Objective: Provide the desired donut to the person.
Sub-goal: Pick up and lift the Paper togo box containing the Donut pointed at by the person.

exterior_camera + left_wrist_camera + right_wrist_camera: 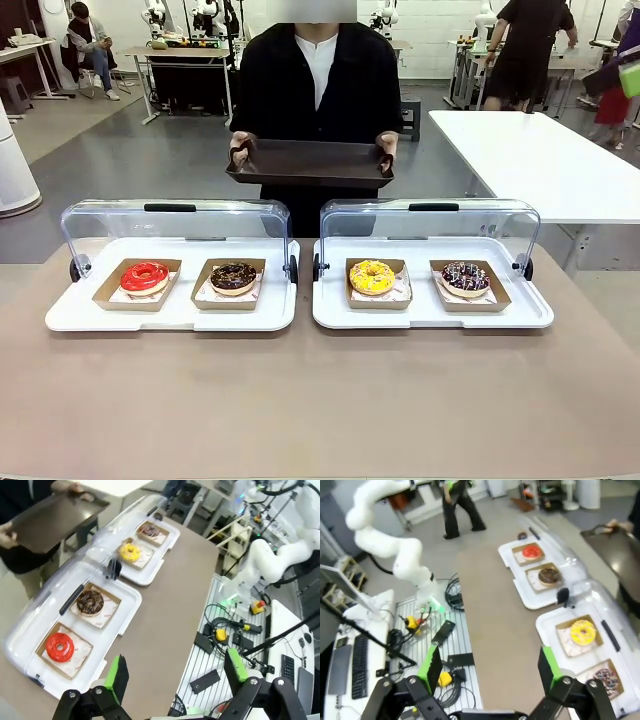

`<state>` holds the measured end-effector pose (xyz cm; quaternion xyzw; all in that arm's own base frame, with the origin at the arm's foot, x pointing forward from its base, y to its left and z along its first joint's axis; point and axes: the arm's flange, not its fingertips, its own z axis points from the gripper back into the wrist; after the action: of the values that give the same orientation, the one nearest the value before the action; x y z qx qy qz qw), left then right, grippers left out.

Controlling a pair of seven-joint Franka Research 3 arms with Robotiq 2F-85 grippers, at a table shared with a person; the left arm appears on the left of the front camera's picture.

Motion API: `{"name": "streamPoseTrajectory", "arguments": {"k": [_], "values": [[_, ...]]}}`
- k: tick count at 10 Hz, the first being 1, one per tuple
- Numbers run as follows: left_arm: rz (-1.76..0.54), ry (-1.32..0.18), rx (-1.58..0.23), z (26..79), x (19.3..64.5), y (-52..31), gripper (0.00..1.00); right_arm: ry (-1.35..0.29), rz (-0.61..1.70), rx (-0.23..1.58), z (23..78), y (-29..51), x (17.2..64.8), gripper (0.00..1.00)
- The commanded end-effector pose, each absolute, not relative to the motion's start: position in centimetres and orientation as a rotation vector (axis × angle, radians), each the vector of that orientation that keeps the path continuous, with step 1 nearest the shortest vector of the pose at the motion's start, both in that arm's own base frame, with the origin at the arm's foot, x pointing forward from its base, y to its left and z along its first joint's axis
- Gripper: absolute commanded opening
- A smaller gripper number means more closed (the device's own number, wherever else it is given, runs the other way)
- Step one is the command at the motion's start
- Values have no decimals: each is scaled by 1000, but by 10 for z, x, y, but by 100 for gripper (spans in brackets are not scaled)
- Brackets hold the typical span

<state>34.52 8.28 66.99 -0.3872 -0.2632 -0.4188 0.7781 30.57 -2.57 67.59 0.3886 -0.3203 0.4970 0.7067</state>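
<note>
Standing at the far side of the bench (320, 400), the person (316, 90) holds a dark brown tray (310, 162) by its ends. The left display case (70, 318), clear lid raised, carries a red donut (145, 276) and a chocolate donut (234, 277). The right display case (530, 315) carries a yellow donut (372, 276) and a dark sprinkled donut (465, 278). The left tool (177, 669) and the right tool (490, 662) both gape wide, holding nothing.

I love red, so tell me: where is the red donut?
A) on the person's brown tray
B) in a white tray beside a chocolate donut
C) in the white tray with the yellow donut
B: the red donut shares the left white tray with the chocolate donut, while the yellow donut lies in the other tray.
</note>
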Motion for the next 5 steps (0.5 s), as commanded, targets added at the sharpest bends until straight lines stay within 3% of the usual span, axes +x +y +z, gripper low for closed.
{"name": "streamPoseTrajectory", "arguments": {"k": [1, 5], "values": [[-961, -593, -903, 672, 346, 94, 100, -731, 1199, 970, 662, -46, 318, 100], [-1034, -615, -959, 660, 344, 94, 100, -764, 1180, 1029, 635, -66, 330, 100]]}}
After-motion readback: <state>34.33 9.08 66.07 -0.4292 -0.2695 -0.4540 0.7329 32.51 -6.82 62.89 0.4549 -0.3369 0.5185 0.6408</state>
